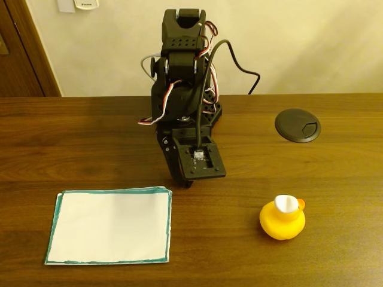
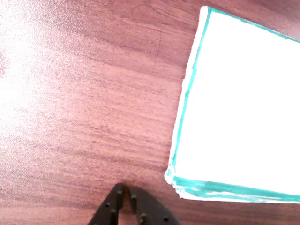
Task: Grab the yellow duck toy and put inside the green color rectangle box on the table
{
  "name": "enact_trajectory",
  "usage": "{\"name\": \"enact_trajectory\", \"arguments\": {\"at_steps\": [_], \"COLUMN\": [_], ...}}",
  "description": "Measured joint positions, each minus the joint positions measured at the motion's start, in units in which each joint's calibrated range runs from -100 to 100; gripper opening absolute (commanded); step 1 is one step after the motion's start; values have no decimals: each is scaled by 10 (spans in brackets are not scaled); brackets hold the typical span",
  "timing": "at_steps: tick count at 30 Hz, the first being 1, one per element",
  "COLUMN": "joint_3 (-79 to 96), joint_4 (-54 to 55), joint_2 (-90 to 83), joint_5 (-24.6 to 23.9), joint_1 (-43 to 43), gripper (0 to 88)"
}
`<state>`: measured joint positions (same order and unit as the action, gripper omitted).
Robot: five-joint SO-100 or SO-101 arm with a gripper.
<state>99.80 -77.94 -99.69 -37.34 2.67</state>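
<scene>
The yellow duck toy stands upright on the table at the front right in the fixed view, its white cap on top and its orange beak toward the right. The green color rectangle box is a flat white sheet with a teal border, lying at the front left; its corner also shows in the wrist view. My gripper points down at the table just behind the sheet's far right corner, well left of the duck. In the wrist view my gripper is shut with nothing in it, over bare wood beside the sheet.
A round black cable grommet is set in the table at the back right. The arm's base and its cables stand at the back centre against a pale wall. Bare wood lies between the sheet and the duck.
</scene>
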Motion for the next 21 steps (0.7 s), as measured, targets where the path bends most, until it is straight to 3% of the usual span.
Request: {"name": "enact_trajectory", "arguments": {"at_steps": [7,21], "joint_3": [0,0], "joint_4": [0,0], "joint_2": [-2,-2], "joint_5": [32,34], "joint_1": [14,13], "gripper": [3,3]}}
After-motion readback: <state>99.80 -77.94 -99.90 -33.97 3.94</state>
